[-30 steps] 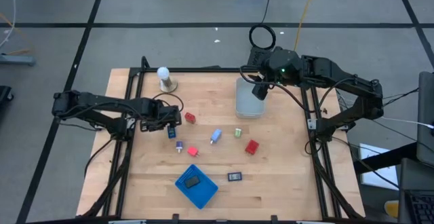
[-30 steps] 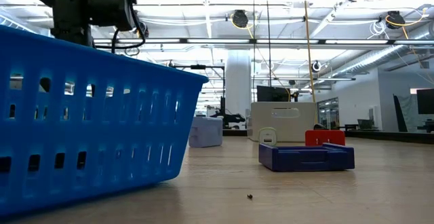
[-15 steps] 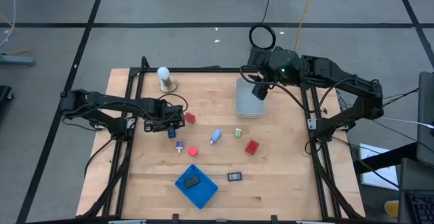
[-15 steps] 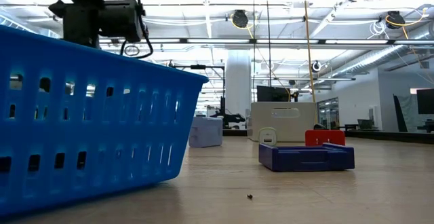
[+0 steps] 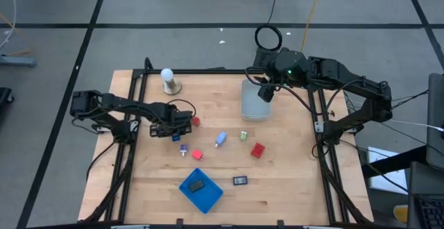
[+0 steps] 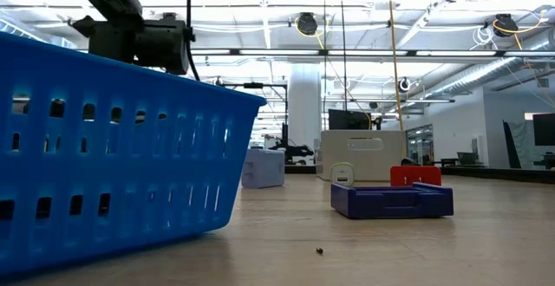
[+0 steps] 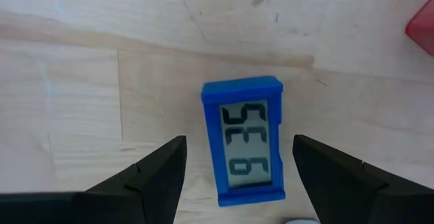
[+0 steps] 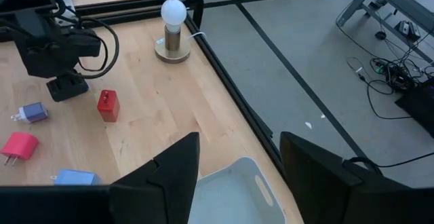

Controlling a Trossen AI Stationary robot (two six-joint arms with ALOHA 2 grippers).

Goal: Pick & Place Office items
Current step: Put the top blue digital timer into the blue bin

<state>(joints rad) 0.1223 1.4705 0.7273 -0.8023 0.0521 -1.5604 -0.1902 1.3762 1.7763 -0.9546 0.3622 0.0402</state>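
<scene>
Overhead, a pale wooden table (image 5: 291, 173) — grey tiled floor (image 5: 173, 7) around.

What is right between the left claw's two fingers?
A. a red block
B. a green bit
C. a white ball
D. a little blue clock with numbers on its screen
D: the left wrist view shows the little blue clock lying on the wooden table in the gap of the open left claw, with dark digits on its grey screen.
</scene>
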